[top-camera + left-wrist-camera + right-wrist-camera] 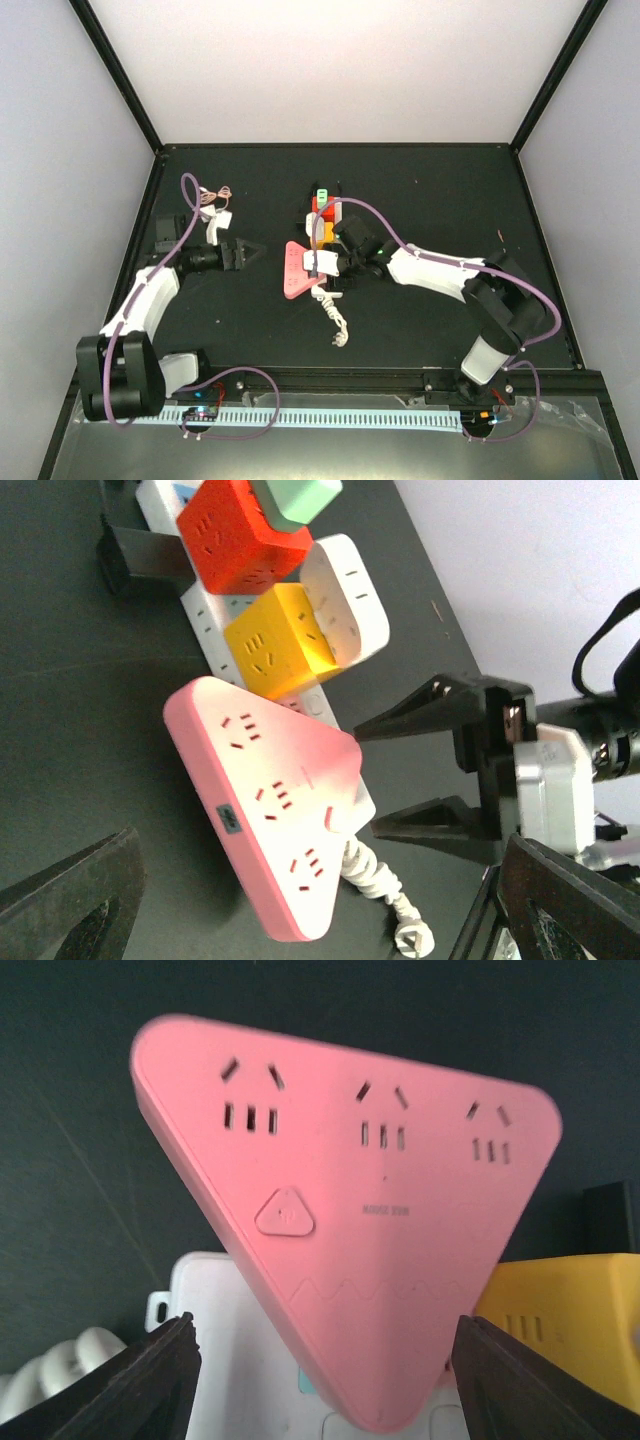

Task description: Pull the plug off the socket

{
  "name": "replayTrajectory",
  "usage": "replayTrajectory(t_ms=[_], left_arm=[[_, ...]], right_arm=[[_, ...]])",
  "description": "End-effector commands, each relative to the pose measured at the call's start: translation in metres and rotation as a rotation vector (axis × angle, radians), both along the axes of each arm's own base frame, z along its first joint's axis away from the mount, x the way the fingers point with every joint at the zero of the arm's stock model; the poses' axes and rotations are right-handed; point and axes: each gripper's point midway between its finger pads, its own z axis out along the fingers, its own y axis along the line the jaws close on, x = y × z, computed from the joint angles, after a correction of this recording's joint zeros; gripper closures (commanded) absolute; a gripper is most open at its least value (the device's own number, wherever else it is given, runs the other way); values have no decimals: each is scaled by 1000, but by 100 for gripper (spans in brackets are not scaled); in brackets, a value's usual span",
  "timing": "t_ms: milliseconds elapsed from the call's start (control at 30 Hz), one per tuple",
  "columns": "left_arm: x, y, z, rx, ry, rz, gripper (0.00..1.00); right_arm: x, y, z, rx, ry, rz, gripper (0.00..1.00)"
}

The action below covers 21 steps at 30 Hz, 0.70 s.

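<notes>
Top external view: the white power strip lies mid-tabletop, running away from the arms, with its coiled cord at the near end. Plugged along it, far to near, are a green cube, a red cube, a yellow cube beside a white adapter, and a pink triangular adapter. The right hand reaches in from the right, its fingers spread wide either side of the pink adapter's tip; no firm contact shows. The left hand hovers well apart on the left, spread wide and holding nothing.
</notes>
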Motion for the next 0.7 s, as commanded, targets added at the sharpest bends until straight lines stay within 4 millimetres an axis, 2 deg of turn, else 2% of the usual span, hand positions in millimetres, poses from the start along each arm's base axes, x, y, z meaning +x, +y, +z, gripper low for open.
replayTrajectory(t_ms=[0,100,200,300,400,533,667], left_arm=[[4,-3,34,-63,-116,18,1],[6,-1,27,-61,-80,48,1],[5,-3,20,-21,-79,-20,1],[2,-12,17,-111,-26,-112,1],[7,-14,7,-148,20,-120,1],[13,-13,-16,-158,101,-106,1],[17,-15,-32,-168,157,-106,2]], right_arm=[[-6,3,42,104,35,-41,27],[-2,1,60,148,38,-93,23],[3,-3,77,200,81,-152,17],[3,-9,91,260,179,-192,16],[2,-20,99,325,331,-244,16],[-1,-33,105,425,572,-300,24],[-5,-34,103,475,696,-321,30]])
